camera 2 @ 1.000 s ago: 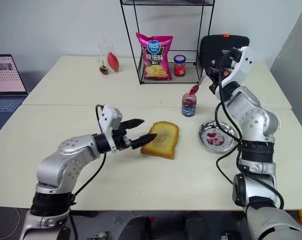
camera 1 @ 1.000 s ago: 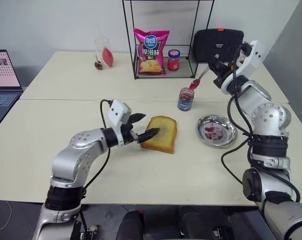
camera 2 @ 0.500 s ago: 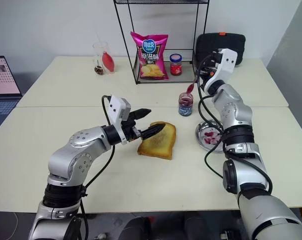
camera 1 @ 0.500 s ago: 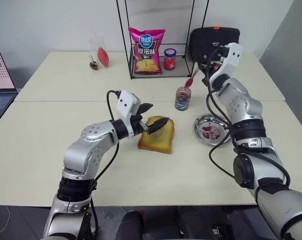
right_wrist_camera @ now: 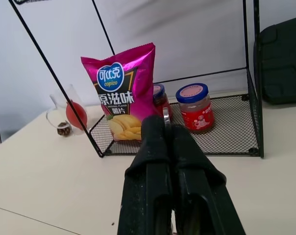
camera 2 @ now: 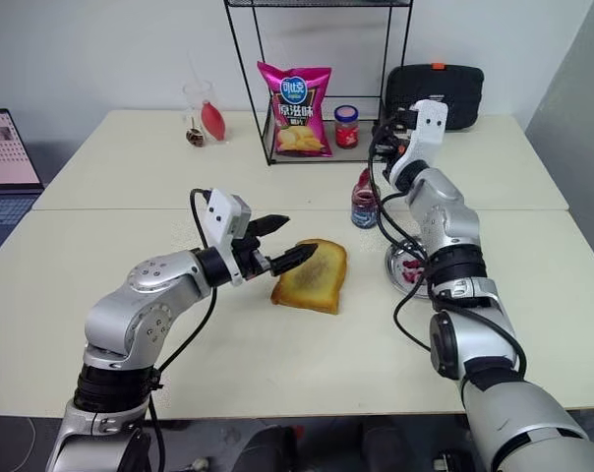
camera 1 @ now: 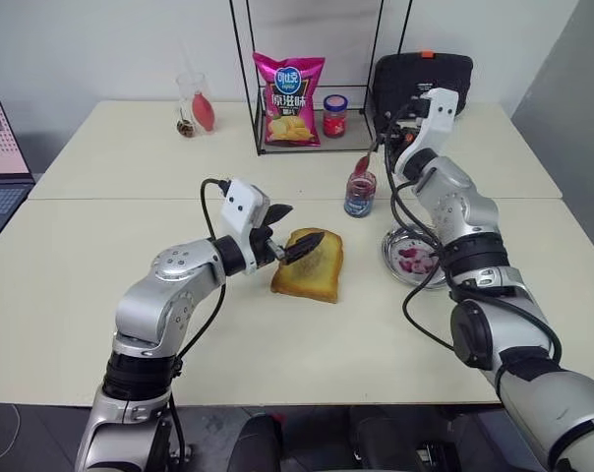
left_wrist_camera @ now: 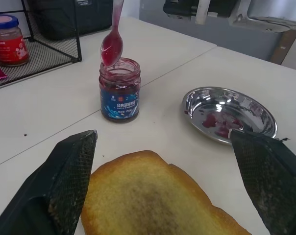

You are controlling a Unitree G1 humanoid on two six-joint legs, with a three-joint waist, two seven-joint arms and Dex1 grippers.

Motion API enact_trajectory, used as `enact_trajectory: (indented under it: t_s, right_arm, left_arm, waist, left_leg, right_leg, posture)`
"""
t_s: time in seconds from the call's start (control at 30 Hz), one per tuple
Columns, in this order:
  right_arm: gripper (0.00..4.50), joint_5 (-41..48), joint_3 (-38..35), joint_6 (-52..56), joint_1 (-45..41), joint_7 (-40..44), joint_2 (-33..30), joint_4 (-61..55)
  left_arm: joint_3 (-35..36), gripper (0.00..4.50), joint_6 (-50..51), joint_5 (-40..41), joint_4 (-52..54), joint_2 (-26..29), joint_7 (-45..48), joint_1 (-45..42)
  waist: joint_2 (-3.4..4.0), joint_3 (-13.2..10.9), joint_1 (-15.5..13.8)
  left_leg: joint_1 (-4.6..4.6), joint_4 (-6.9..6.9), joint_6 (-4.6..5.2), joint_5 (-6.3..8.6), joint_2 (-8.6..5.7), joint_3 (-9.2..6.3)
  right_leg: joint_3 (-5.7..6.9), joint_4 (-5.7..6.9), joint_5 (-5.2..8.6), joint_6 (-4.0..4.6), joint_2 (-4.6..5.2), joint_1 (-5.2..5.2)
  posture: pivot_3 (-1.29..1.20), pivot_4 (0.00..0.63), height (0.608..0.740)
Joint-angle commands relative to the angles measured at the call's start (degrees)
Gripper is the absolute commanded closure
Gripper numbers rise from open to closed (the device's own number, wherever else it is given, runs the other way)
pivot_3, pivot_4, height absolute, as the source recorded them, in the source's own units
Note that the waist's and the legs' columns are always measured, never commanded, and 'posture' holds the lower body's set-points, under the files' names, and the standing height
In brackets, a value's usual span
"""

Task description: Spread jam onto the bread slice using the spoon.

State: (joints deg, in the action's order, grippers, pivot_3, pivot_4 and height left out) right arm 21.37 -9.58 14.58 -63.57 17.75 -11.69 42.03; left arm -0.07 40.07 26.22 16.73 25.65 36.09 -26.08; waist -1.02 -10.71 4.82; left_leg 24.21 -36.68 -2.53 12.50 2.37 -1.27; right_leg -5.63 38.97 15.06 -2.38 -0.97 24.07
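A: Left eye view first — how many of each on the table (camera 1: 100, 256)?

B: One bread slice (camera 1: 310, 264), one jam (camera 1: 360, 195) jar, one steel dish (camera 1: 412, 257), one crisps bag (camera 1: 286, 100), one blue-lidded jar (camera 1: 334, 116). Two arms: the left gripper (camera 1: 295, 234) has its fingers apart over the slice's near edge; the right gripper (camera 1: 385, 147) is clamped on the spoon (camera 1: 363, 163), whose bowl hangs just above the jar's mouth.

A: Left wrist view?

B: Two black fingers (left_wrist_camera: 64, 176) spread wide either side of the bread; one spoon, bowl red with jam, just over the jar.

A: Right wrist view?

B: Two fingers (right_wrist_camera: 155, 166) pressed together, one bag, two jars in the wire rack (right_wrist_camera: 226, 132).
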Motion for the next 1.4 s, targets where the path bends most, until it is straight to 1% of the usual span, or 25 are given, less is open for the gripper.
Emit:
enact_trajectory:
  t_s: [0.03,0.3,0.47,0.6,0.77,0.93,1.2,1.4]
  right_arm:
    - [4.49,-1.1,0.0,-0.8,0.4,1.3,-0.8,-4.1]
    - [4.49,-6.7,4.1,-3.3,3.2,3.6,-1.1,-4.4]
    - [4.49,-13.2,8.5,-10.6,3.6,4.5,-0.6,3.9]
    - [4.49,-14.3,8.6,-11.6,2.9,4.5,-0.2,7.4]
    - [4.49,-11.8,5.7,-9.5,2.0,4.5,0.5,7.8]
    - [4.49,-7.8,1.5,-3.4,1.3,3.8,1.1,5.7]
    - [4.49,-0.2,-5.8,7.1,0.9,-0.4,1.9,-0.2]
    - [4.49,3.3,-8.9,11.7,0.0,-3.6,2.2,-3.4]
  left_arm:
    - [1.6,0.00,0.2,0.7,3.3,1.1,-0.6,0.5]
    - [2.5,0.00,-0.5,0.5,2.1,2.2,-0.9,-0.6]
    - [2.2,0.00,-0.4,0.4,2.8,1.9,-1.3,-0.1]
    - [2.2,0.00,-0.4,0.4,2.8,1.7,-1.6,-0.3]
    - [2.1,0.00,-0.9,0.4,2.7,1.5,-2.0,0.0]
    - [1.8,0.00,-1.6,0.4,1.6,0.9,-1.7,-0.5]
    - [0.3,0.00,-3.7,-0.3,-2.2,0.3,-0.1,-2.9]
    - [-0.2,0.00,-4.7,-0.6,-3.4,0.0,0.7,-3.3]
  waist:
    - [0.00,0.0,0.0]
    - [0.00,0.0,0.0]
    - [-0.01,0.0,0.0]
    - [-0.01,0.0,0.0]
    - [-0.01,0.0,0.0]
    - [-0.02,0.0,0.0]
    - [-0.01,0.0,0.0]
    - [-0.01,0.0,0.0]
  left_leg:
    - [0.00,0.00,0.00,0.00,0.00,0.00]
    - [0.00,-0.01,0.00,0.00,-0.01,0.00]
    - [0.00,-0.01,0.00,0.00,-0.01,0.01]
    - [-0.02,-0.02,-0.01,0.00,-0.01,0.00]
    - [-0.03,-0.04,-0.01,-0.01,-0.01,-0.01]
    - [-0.03,-0.04,-0.01,-0.01,-0.01,-0.01]
    - [-0.01,-0.04,-0.01,-0.01,-0.01,-0.02]
    - [0.00,-0.02,-0.01,0.00,-0.01,-0.01]
  right_leg:
    - [0.00,0.00,0.00,0.00,0.00,0.00]
    - [0.00,0.00,0.00,0.00,0.00,0.00]
    - [-0.01,0.00,0.00,0.00,0.00,0.00]
    - [-0.01,0.02,0.00,0.01,0.00,-0.01]
    - [0.01,0.03,-0.01,0.01,0.01,-0.03]
    - [0.01,0.04,-0.01,0.01,0.01,-0.03]
    - [0.02,0.04,-0.01,0.01,0.00,-0.02]
    - [0.02,0.03,-0.01,0.01,0.00,0.00]
  posture:
    - [0.00,0.150,0.740]
    - [0.00,0.150,0.740]
    - [0.00,0.150,0.740]
    - [0.00,0.150,0.740]
    - [0.00,0.150,0.740]
    - [0.00,0.150,0.740]
    - [0.00,0.150,0.740]
    - [0.00,0.150,0.740]
